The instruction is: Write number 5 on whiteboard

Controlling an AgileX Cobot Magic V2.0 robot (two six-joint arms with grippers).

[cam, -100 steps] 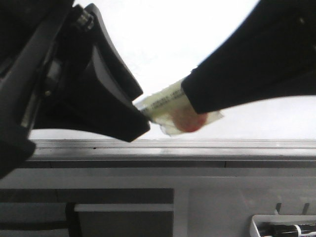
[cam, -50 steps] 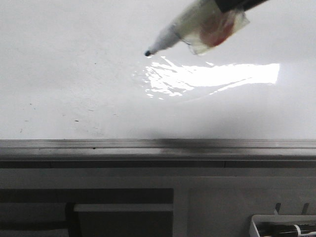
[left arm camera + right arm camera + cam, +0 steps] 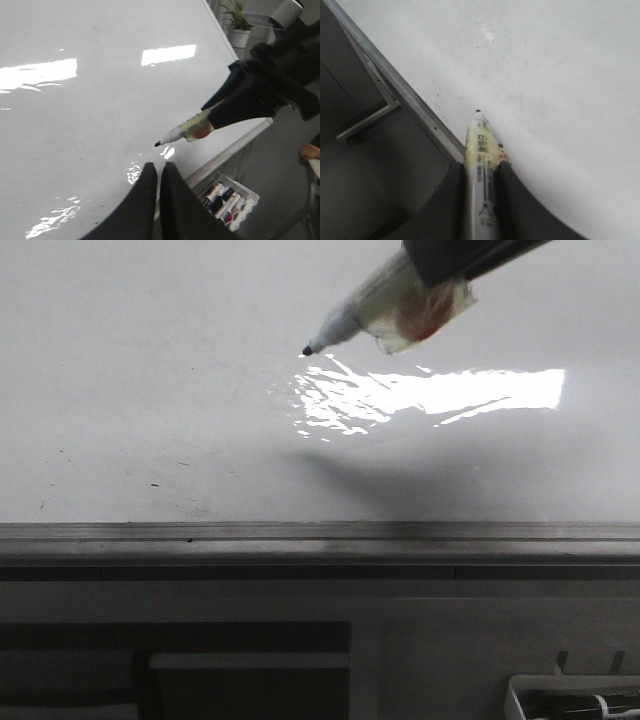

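The whiteboard is glossy white with a glare patch and faint dark specks. No strokes of the number 5 show on it. My right gripper is shut on a marker wrapped in yellowish tape. The marker's black tip points at the board beside the glare; I cannot tell if it touches. The right wrist view shows the marker clamped between the right gripper fingers. My left gripper is shut and empty, near the board's edge, apart from the marker.
A grey metal edge rail runs along the board's near edge. Below it are dark grey panels. A white tray of spare markers hangs below the rail, also at the front view's corner. A potted plant stands beyond the board.
The left gripper, close beside the marker one second ago, has left the front view. The right gripper carried the marker up over the board; its tip then shifted slightly right.
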